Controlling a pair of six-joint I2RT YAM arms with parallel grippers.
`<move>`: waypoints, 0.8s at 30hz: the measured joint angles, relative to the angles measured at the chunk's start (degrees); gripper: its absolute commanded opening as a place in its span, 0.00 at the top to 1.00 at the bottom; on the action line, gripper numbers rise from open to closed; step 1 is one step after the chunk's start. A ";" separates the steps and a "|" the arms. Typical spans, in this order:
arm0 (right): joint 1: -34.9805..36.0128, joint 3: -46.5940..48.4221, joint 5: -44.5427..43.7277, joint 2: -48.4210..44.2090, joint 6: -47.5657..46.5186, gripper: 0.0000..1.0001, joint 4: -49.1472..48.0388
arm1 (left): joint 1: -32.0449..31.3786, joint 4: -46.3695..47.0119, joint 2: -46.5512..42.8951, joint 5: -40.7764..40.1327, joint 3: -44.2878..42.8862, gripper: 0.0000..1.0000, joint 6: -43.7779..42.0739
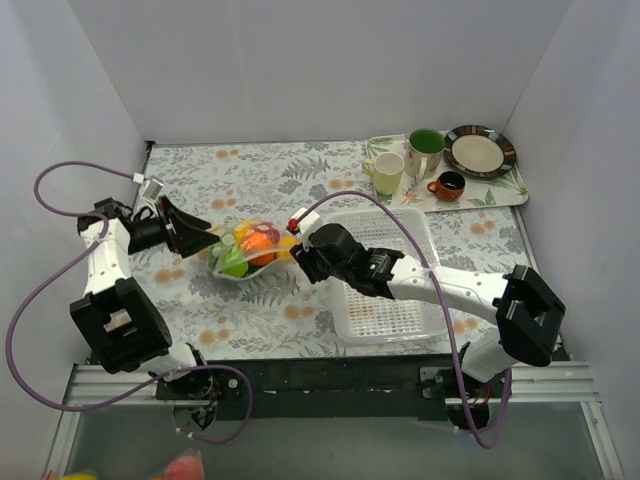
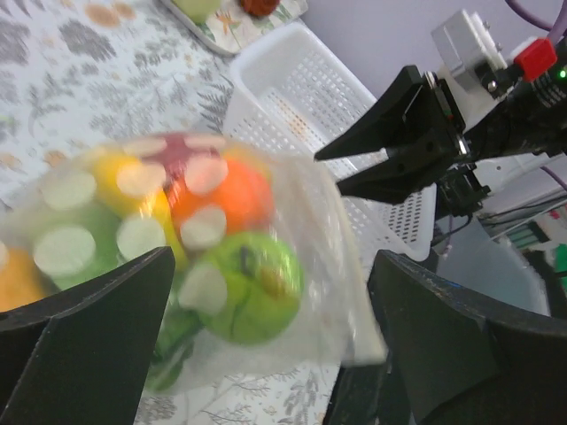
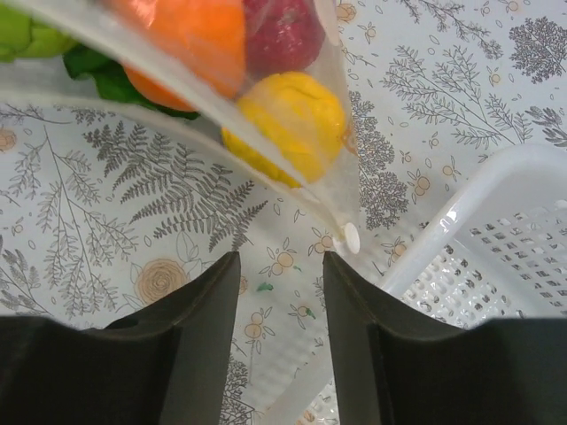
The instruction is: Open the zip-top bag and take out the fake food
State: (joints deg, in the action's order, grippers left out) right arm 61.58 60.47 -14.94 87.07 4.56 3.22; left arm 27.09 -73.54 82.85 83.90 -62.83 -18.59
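The zip-top bag [image 1: 252, 250] is clear with white dots and is in the air above the floral cloth left of the basket. It holds fake food: an orange [image 1: 262, 240], a green lime [image 1: 235, 262], a yellow lemon [image 3: 288, 124], a red fruit [image 3: 283, 35] and lettuce [image 3: 97, 75]. My left gripper [image 1: 203, 243] is open at the bag's left end. In the left wrist view [image 2: 273, 266] the blurred bag [image 2: 177, 257] sits between its wide-apart fingers. My right gripper [image 1: 298, 252] is at the bag's right end. Its jaws [image 3: 280, 258] stand apart just short of the bag's corner [image 3: 352, 237].
A white perforated basket [image 1: 390, 310] stands right of the bag, under my right arm, and also shows in the right wrist view [image 3: 496, 257]. A tray [image 1: 490, 195] at the back right carries three cups and a dark-rimmed plate [image 1: 480, 152]. White walls enclose the table.
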 measured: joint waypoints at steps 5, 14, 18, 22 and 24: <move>1.60 0.33 -1.38 -2.34 1.99 0.47 3.23 | 0.07 -1.57 -1.86 0.24 -10.75 0.02 1.40; 2.99 2.56 3.69 -5.35 4.15 0.65 2.99 | 0.02 27.15 -13.99 0.28 5.27 0.02 27.26; 4.24 -0.76 6.84 -6.14 4.48 0.63 2.95 | -0.24 34.10 -8.87 -4.85 9.09 0.02 30.23; 6.16 -9.03 11.34 -9.38 4.76 0.52 2.71 | -0.83 37.31 -1.92 -7.80 7.41 0.02 30.56; 7.37 -11.02 13.35 -9.68 4.74 0.45 2.84 | -1.57 38.34 0.85 -8.87 6.43 0.02 30.42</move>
State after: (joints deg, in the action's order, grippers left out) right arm 68.95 49.45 -1.58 77.38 9.30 6.07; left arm 25.52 -35.20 83.70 75.02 -56.40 11.84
